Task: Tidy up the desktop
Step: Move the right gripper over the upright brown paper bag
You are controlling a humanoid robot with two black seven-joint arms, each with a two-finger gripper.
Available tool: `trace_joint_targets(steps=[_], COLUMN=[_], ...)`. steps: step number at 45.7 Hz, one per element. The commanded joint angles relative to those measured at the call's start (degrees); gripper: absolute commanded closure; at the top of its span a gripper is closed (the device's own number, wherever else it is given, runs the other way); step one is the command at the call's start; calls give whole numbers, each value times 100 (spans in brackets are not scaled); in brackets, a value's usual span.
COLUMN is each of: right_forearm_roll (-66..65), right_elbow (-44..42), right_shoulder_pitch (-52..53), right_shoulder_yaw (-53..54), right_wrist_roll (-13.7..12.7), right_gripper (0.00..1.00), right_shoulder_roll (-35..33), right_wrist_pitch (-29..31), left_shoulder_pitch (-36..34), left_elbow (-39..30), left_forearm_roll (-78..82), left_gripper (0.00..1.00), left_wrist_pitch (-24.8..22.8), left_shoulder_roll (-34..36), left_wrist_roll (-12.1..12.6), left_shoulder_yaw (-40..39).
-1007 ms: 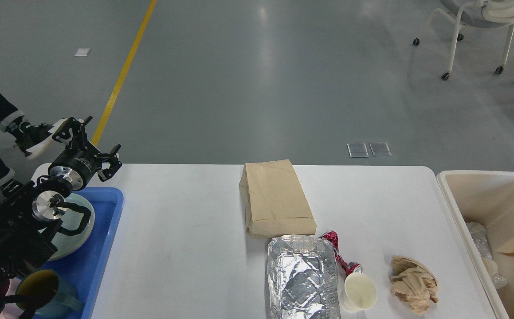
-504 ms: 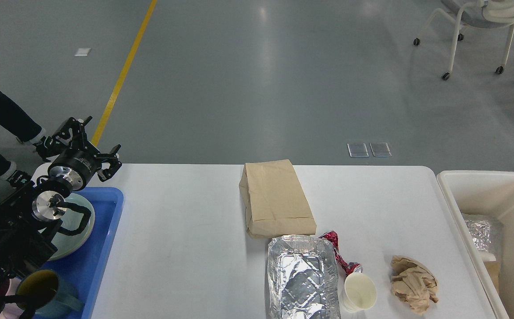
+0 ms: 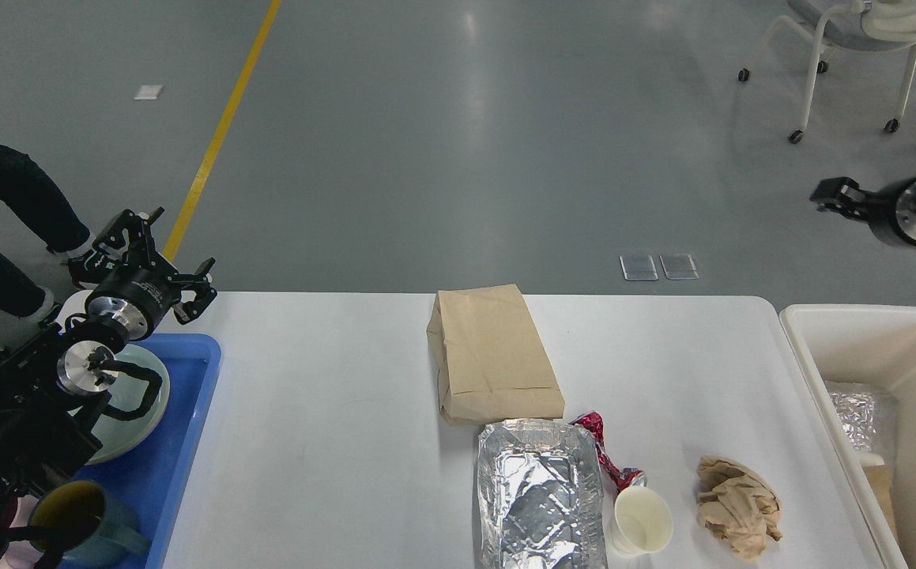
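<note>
Sitting on the desktop, its long axis running left-right between blue tray and bin: 1 paper bag, 1 foil tray, 1 cup, 1 wrapper, 1 crumpled paper; left gripper spreading wide, empty; right gripper unclear.

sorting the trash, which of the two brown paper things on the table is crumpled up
The brown paper wad near the white bin; the paper bag at mid-table lies flat and folded.
</note>
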Motion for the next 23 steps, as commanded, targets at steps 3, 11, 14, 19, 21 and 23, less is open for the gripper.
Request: trace_joint_targets(steps=[3, 11, 14, 19, 21, 23], right_forearm_roll=[0, 0, 0, 0, 0, 0], right_elbow=[1215, 2279, 2604, 3000, 3141, 3273], right_shoulder_pitch=[1164, 2280, 2702, 3274, 3459, 3652], right_shoulder_yaw=[-196, -433, -416, -398, -398, -398], right_wrist_roll=[17, 17, 25, 34, 43, 43], right_gripper=[0, 0, 0, 0, 0, 0], right_shoulder_roll=[416, 680, 680, 663, 663, 663], right_wrist_pitch=[282, 668, 1001, 1582, 1775, 1995], left_shoulder_pitch=[0, 0, 0, 0, 0, 0], left_elbow=[2, 2, 2, 2, 2, -6], left_forearm_roll=[0, 0, 0, 0, 0, 0], left_gripper=[3, 3, 3, 3, 3, 3], left_wrist_pitch=[-2, -2, -11, -11, -11, -2], left_shoulder_roll=[0, 0, 0, 0, 0, 0], left_wrist_roll=[0, 0, 0, 0, 0, 0], left_shoulder_yaw=[0, 0, 0, 0, 0, 0])
